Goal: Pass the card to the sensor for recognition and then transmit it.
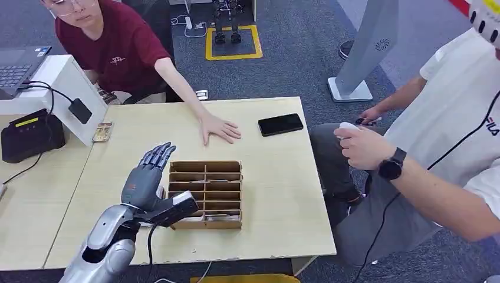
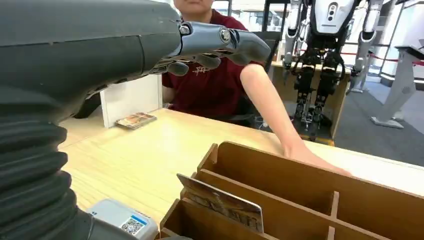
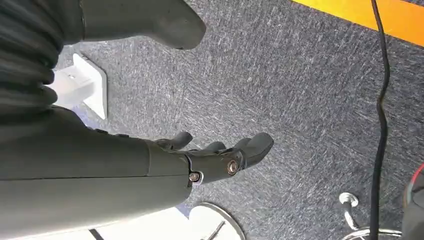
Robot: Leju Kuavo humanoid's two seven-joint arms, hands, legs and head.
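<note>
A brown wooden rack [image 1: 205, 194] with several slots stands on the table, and a card [image 2: 222, 202] leans in one of its slots. My left hand [image 1: 144, 174] hovers just left of the rack with its fingers stretched out and nothing in them; the left wrist view shows its fingers [image 2: 215, 42] above the table. Another card [image 1: 102, 131] lies flat at the foot of the white sensor stand [image 1: 65, 88], far left. My right hand [image 3: 215, 155] hangs over the grey carpet, fingers loosely bent and empty.
A person in a dark red shirt rests a hand [image 1: 219, 128] on the table behind the rack. A black phone [image 1: 280, 124] lies at the back right. A black terminal [image 1: 29, 135] sits far left. A seated person [image 1: 448, 165] at the right holds a controller.
</note>
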